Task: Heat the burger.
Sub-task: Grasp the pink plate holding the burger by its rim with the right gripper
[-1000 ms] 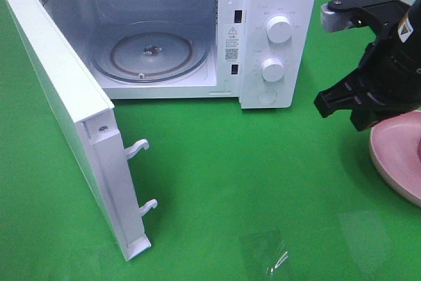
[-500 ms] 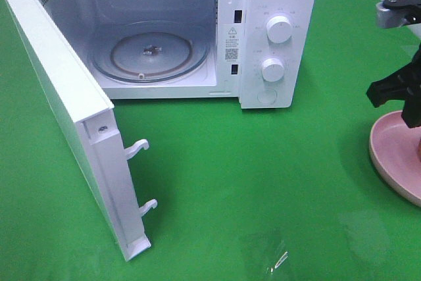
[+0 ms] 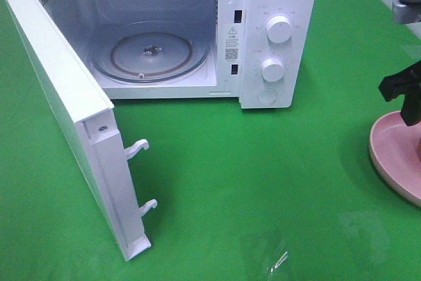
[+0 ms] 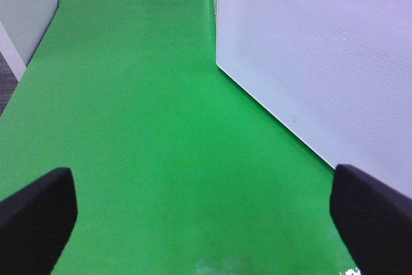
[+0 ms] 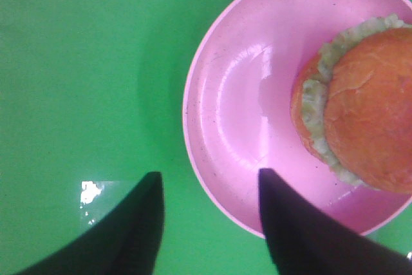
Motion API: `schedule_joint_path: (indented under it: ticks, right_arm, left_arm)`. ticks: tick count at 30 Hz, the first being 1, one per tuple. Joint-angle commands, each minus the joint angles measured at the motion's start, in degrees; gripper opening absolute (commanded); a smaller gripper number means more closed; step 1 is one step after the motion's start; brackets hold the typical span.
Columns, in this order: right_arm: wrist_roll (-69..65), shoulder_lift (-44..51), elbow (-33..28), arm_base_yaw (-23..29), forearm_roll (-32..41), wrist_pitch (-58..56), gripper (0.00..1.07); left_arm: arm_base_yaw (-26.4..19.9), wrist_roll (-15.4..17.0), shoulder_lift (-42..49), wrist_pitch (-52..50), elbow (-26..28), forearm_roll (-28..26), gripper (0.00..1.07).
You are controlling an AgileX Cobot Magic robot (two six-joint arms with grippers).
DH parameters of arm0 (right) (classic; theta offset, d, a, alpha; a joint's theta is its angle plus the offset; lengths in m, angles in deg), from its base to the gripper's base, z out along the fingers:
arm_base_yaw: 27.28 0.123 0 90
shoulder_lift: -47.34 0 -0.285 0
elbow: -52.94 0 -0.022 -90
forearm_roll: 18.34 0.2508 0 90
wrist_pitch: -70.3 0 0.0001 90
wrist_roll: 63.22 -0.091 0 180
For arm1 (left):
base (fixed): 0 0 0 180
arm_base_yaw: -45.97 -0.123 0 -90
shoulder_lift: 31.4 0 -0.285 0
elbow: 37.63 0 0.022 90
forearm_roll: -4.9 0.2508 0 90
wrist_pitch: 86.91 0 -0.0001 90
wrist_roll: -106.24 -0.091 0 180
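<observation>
Exterior high view: the microwave stands with its door swung fully open and the glass turntable exposed. The right gripper is only partly in frame, well apart from the microwave, directly above the far rim of the pink plate. Green cloth covers the table.

Left wrist view: the left gripper is released, jaws at full spread with only cloth between them. A white perforated panel of the microwave lies ahead of one fingertip.

Right wrist view: the right gripper is released, jaws parted, nothing grasped. One finger overlaps the plate rim; the other hangs over bare cloth. The burger sits on the plate, ahead of the fingertips and outside the jaw gap, on the side of the finger over the plate, not touching it
</observation>
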Motion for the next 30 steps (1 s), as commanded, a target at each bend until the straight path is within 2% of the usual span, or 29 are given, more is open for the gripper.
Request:
schedule_joint_path:
  ticks: [1, 2, 3, 5, 14, 30]
  right_arm:
    - [1.38, 0.06, 0.34, -0.34, -1.2, 0.86, 0.75]
    - [1.38, 0.06, 0.34, -0.34, -1.26, 0.86, 0.86]
    - [1.38, 0.06, 0.34, -0.34, -1.26, 0.86, 0.86]
    - [1.6, 0.06, 0.34, -0.34, -1.38, 0.8, 0.95]
    - [1.55, -0.57, 0.34, -0.34, -1.03, 0.0, 0.92]
    - [1.43, -10.66, 0.34, -0.34, 0.57, 0.11, 0.83]
  left_arm:
    - [0.34, 0.29, 1.09, -0.4, -0.11, -0.17, 1.0]
    - [0.34, 0.29, 1.09, -0.4, -0.11, -0.17, 1.0]
    - [0.34, 0.29, 1.09, -0.4, -0.11, -0.17, 1.0]
    - [0.34, 0.29, 1.09, -0.4, -0.11, -0.17, 1.0]
    - [0.34, 0.29, 1.09, -0.4, -0.11, -0.17, 1.0]
    - [0.34, 0.29, 1.09, -0.4, -0.11, -0.17, 1.0]
